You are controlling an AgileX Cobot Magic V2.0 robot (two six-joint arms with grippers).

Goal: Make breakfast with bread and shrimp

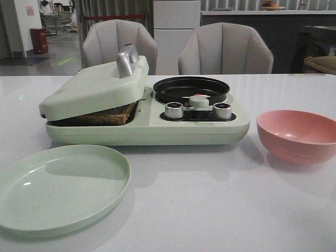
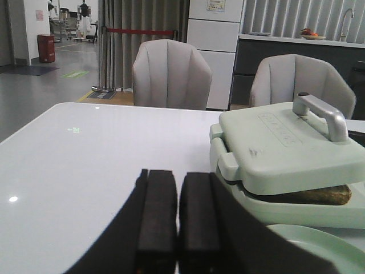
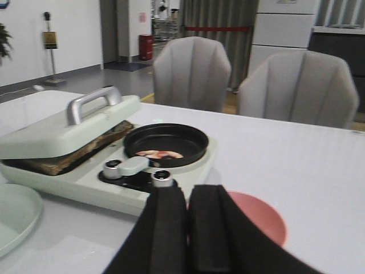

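The pale green breakfast maker (image 1: 147, 126) stands in the middle of the white table (image 1: 210, 210). All places below are given rel. to this maker.

On its left half the lid (image 1: 94, 86) with a silver handle (image 1: 126, 60) lies tilted, not fully closed, resting on the bread (image 1: 107, 116). Only the dark brown crust edge of the bread shows under the lid, so I cannot tell how many slices are inside.

On its right half sits the small black pan (image 1: 191, 88). In the right wrist view the shrimp (image 3: 159, 154) lies in the pan, approx. in the centre, as small orange and whitish pieces. In front of the pan are two silver knobs (image 1: 174, 110).

The pink bowl (image 1: 299, 135) stands to the right of the maker, near but apart. The green plate (image 1: 58, 186) lies in front of the maker's left half, just beside it.

The left gripper (image 2: 170, 228) hovers left of the maker, above the table; its fingers (image 2: 157, 217) are together, holding nothing. The right gripper (image 3: 188, 228) is in front-right of the maker, near the bowl; its fingers (image 3: 168, 225) are also together w/ nothing between.
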